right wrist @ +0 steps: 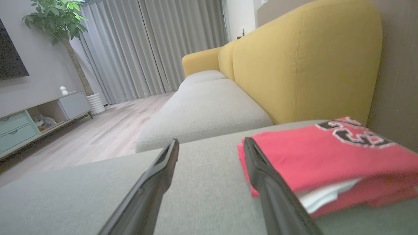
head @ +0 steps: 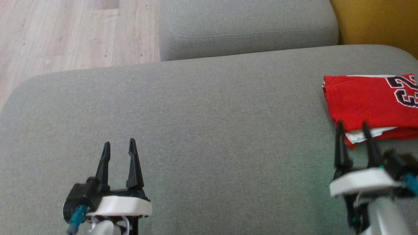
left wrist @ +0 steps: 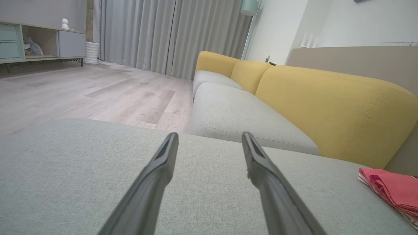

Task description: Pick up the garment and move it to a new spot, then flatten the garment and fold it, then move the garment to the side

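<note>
Grey sofa cushion point(head: 209, 130) beneath the left end effector point(head: 119, 142), folded red garment point(head: 365, 98) lying on it just ahead of the right end effector point(head: 352, 124)

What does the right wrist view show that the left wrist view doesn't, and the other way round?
Beyond the left wrist view, the right wrist view has the leaves of a potted plant, a dark wall screen, the top face and number of the folded red jersey, and the open right gripper close to it. Beyond the right wrist view, the left wrist view has a pale green lamp shade and the open left gripper. Shared: the jersey, yellow backrest, grey seat cushions, curtains, sideboard, wood floor.
</note>
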### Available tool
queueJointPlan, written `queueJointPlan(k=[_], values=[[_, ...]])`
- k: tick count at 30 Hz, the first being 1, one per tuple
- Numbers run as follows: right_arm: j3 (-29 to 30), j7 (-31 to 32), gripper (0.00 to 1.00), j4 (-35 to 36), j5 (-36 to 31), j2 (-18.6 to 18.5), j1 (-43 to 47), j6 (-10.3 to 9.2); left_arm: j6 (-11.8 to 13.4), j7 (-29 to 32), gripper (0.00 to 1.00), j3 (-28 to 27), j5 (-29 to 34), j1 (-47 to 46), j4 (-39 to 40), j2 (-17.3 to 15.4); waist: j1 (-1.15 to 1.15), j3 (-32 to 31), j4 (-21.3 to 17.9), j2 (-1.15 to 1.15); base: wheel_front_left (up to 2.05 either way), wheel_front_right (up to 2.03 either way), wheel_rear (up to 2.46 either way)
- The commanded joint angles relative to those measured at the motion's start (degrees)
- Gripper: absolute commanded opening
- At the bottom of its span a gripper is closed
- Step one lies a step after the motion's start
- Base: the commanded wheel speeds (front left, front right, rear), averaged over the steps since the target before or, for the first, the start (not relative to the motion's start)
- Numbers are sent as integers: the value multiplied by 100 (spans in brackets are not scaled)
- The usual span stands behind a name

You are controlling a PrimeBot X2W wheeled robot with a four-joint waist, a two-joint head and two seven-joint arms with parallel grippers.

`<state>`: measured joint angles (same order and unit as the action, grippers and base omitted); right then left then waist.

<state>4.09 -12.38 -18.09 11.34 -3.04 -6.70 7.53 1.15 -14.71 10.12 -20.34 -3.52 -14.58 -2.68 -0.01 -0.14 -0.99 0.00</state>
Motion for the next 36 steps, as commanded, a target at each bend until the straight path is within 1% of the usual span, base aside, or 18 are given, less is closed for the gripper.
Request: queueJointPlan(k=[1, 5, 7, 9, 11, 16, 25, 36], values=[[-186, -92, 100, 167, 58, 13, -139, -4, 34, -29, 100, -146, -20, -144, 171, -20, 1, -8, 8, 0, 0, 0, 0], [-272, -231, 100, 119, 138, 14, 189, -4, 32, -29, 100, -169, -31, -41, 220, -20, 1, -34, 4, 0, 0, 0, 0], [-327, -251, 100, 146, 53, 15, 283, -4, 37, -29, 100, -208, -36, -2, 256, -20, 1, -44, -3, 0, 0, 0, 0], [-238, -257, 100, 231, -14, 15, 337, -4, 34, -29, 100, -231, -42, 26, 278, -20, 1, -46, -10, 0, 0, 0, 0], [-119, -259, 100, 329, -2, 15, 361, -4, 33, -29, 100, -251, -44, 43, 301, -20, 1, -45, -19, 0, 0, 0, 0], [-58, -261, 100, 448, -43, 15, 422, -4, 28, -29, 100, -263, -47, 85, 339, -20, 1, -69, -10, 0, 0, 0, 0], [-182, -261, 100, 485, -95, 16, 445, -4, 15, -29, 100, -270, -13, 113, 383, -20, 1, -82, -5, 0, 0, 0, 0], [-298, -262, 100, 476, -72, 16, 446, -4, 3, -29, 100, -309, -172, 150, 417, -20, 1, -89, -12, 0, 0, 0, 0]])
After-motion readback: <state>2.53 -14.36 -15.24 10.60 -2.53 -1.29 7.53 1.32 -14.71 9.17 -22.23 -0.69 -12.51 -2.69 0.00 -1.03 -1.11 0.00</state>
